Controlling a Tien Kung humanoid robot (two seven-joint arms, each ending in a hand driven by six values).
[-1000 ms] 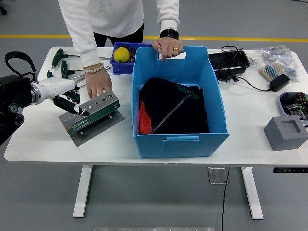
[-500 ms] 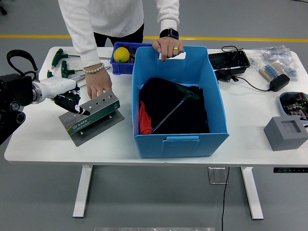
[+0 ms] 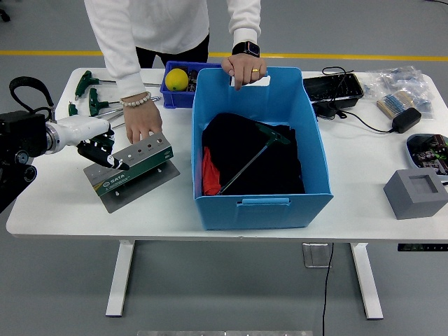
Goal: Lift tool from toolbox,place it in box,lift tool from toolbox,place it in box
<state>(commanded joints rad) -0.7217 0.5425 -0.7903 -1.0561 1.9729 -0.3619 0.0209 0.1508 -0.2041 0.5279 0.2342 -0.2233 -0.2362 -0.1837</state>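
reaching left hand (image 3: 98, 145) for grey metal tool holder (image 3: 131, 172); fingers curled at its edge, pinching nothing clear; next, grasping a tool.

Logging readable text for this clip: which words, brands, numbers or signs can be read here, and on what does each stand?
"SATA": green strip on the front of the metal tool holder, beside the left hand.
Smaller print next to "SATA" on that strip: too small to read.
White seen through the handle opening in the blue box far wall: no print can be made out.
Packets at the far right: blurred, unreadable.
Nothing else legible.
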